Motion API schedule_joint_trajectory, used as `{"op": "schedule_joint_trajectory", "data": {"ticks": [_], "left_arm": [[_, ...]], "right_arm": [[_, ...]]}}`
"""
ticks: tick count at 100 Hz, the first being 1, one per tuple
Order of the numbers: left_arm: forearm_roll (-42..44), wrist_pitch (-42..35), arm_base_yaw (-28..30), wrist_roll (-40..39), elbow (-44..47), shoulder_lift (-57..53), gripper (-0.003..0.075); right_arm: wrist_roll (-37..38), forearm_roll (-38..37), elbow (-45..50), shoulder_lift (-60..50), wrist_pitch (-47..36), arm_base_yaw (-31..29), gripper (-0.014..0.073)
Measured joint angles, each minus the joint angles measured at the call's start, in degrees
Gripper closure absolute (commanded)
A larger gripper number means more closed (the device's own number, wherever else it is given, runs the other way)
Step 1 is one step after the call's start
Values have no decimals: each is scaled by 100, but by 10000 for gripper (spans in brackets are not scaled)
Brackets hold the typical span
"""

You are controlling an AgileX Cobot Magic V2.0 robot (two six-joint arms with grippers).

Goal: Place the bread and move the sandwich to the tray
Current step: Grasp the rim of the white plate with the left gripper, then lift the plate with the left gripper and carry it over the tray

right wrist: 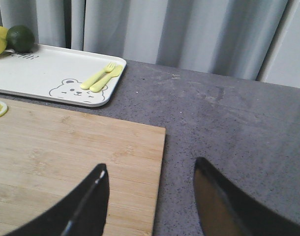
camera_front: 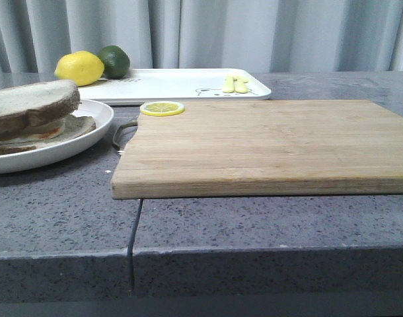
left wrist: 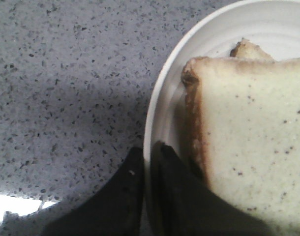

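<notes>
While a bamboo board [camera_front: 267,148] is lying across the middle of the grey stone counter [camera_front: 56,211], the bread [camera_front: 33,105] is sitting to the board's left on a round white plate [camera_front: 89,142], stacked on top of the sandwich [camera_front: 69,129] (only an edge of the lower slice and a trace of orange are showing beneath it). Behind the board, the tray [camera_front: 182,86] is lying flat against the curtain side of the counter, carrying a lemon [camera_front: 79,67] and a lime [camera_front: 114,61] at its end nearest the plate and a small yellow fork and spoon [camera_front: 235,84] at its other end beside a bear drawing [right wrist: 71,88]. A lemon slice [camera_front: 162,108] is resting on the board's far corner, just in front of the tray.

The left gripper [left wrist: 149,162] is hovering at the plate's edge with its dark fingers [left wrist: 125,196] standing close together, one outside the rim and one inside it beside the crust, closing on the rim. The right gripper [right wrist: 150,196] is hanging over the board's end farthest from the plate, its fingers [right wrist: 91,196] spread wide apart and holding nothing, one above the wood and one above bare counter.
</notes>
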Motion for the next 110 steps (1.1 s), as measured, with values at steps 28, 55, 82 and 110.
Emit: {"op": "schedule_joint_trajectory", "data": {"ticks": [28, 55, 82, 110], "left_arm": [[-328, 0, 25, 0, 0, -14, 739], [-643, 209, 439, 49, 0, -536, 739], [-932, 359, 641, 126, 10, -1128, 739], [-1710, 292, 641, 134, 10, -1281, 739]], "right_arm": [[0, 0, 0, 0, 0, 0, 186], [0, 0, 0, 0, 0, 0, 186], [0, 0, 0, 0, 0, 0, 186], [0, 0, 0, 0, 0, 0, 186]]}}
